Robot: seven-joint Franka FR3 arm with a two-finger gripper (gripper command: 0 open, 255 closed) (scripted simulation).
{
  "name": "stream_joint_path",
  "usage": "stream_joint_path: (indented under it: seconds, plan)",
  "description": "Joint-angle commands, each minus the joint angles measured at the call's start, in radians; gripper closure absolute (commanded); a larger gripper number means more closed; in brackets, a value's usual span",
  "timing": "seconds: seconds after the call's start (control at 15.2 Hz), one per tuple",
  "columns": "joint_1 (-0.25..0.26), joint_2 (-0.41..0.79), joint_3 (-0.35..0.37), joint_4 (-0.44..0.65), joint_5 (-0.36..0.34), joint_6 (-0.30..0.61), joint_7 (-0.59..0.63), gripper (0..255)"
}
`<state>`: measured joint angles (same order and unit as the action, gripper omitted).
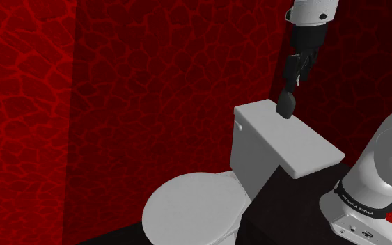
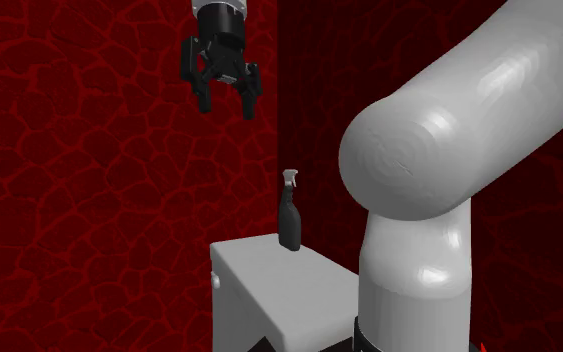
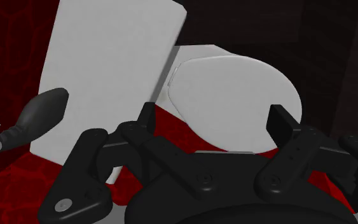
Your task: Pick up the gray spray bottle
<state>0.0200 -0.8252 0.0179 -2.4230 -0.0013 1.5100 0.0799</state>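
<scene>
A: Second exterior view: dark spray bottle (image 2: 288,215) stands upright on the toilet tank lid (image 2: 269,275), at its far edge by the wall (image 2: 89,180). Long axis vertical, pale nozzle on top.

B: Hand?

A: Hand (image 2: 228,108) has fingers apart, empty. It's well above the bottle and off to that view's left, so the move is down and right.

B: Anything in the way?

A: Nothing else on the lid. Toilet seat (image 1: 187,205) sits lower and nearer in the shoulder view. Tall thin bottle, likely tips if nudged.
</scene>
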Motion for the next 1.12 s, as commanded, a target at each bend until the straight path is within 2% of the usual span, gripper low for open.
stream_joint_path:
  seconds: [0.0, 0.59, 1.06]
  plan:
    - [0.000, 0.000, 0.000, 0.000, 0.000, 0.000, 0.000, 0]
    - [-0.117, -0.068, -0.134, -0.246, -0.137, 0.366, -0.053, 0]
    - [-0.222, -0.005, -0.268, -0.367, -0.241, 0.702, -0.096, 0]
